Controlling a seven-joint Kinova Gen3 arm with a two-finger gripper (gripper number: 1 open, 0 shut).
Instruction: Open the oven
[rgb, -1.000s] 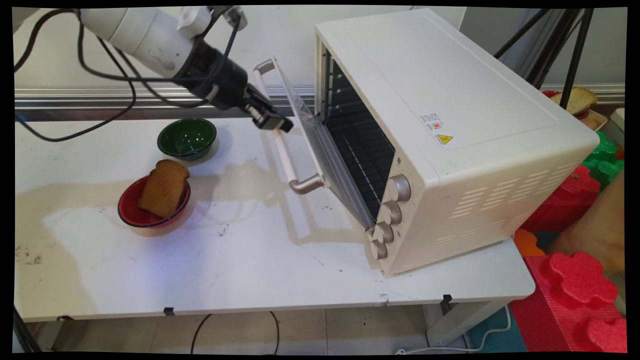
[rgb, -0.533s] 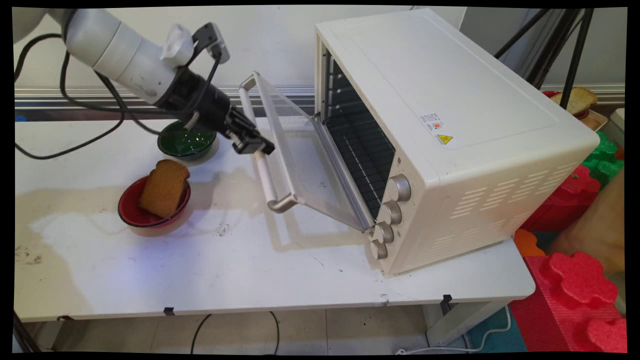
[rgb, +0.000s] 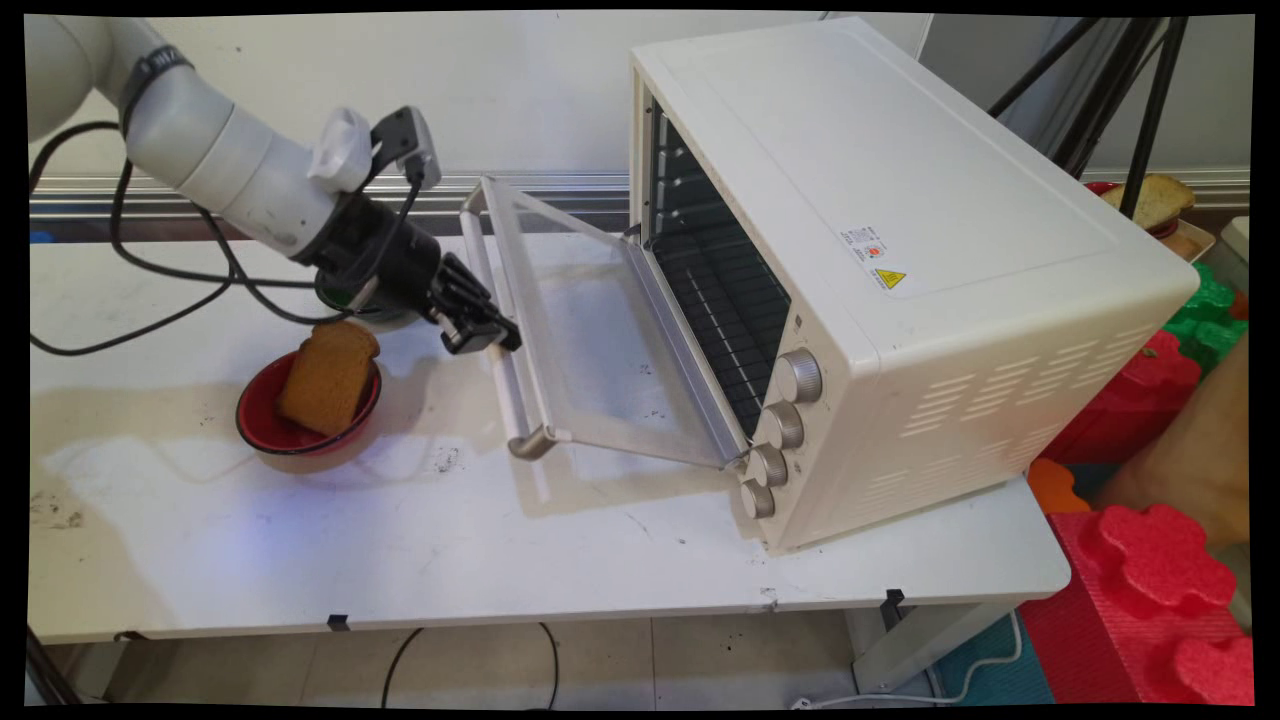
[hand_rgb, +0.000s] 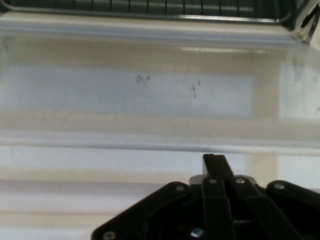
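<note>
Since a second ago the glass door (rgb: 590, 350) of the toaster oven (rgb: 900, 280) has swung from partly open down to a lower slant, and the arm has come down and leftward with it. From where I stand, the oven sits angled at the tabletop's (rgb: 500, 560) right end, its mouth facing left so the door drops out over the middle of the table, hinged low beside the knobs (rgb: 785, 425). That door hangs above the surface, still at a slant, because the gripper (rgb: 488, 335) is on its pale handle bar (rgb: 505, 370) along the far-left edge. In the hand view the fingers (hand_rgb: 215, 165) look pressed together against the bar, so I take the hand as clenched with the bar hooked rather than clasped. Toward the table's left side a red bowl (rgb: 262, 420) holds a slice of brown bread (rgb: 328, 375) leaning on its rim, clear of the door's swing. Behind it the green bowl (rgb: 345, 300) is mostly hidden by the wrist.
</note>
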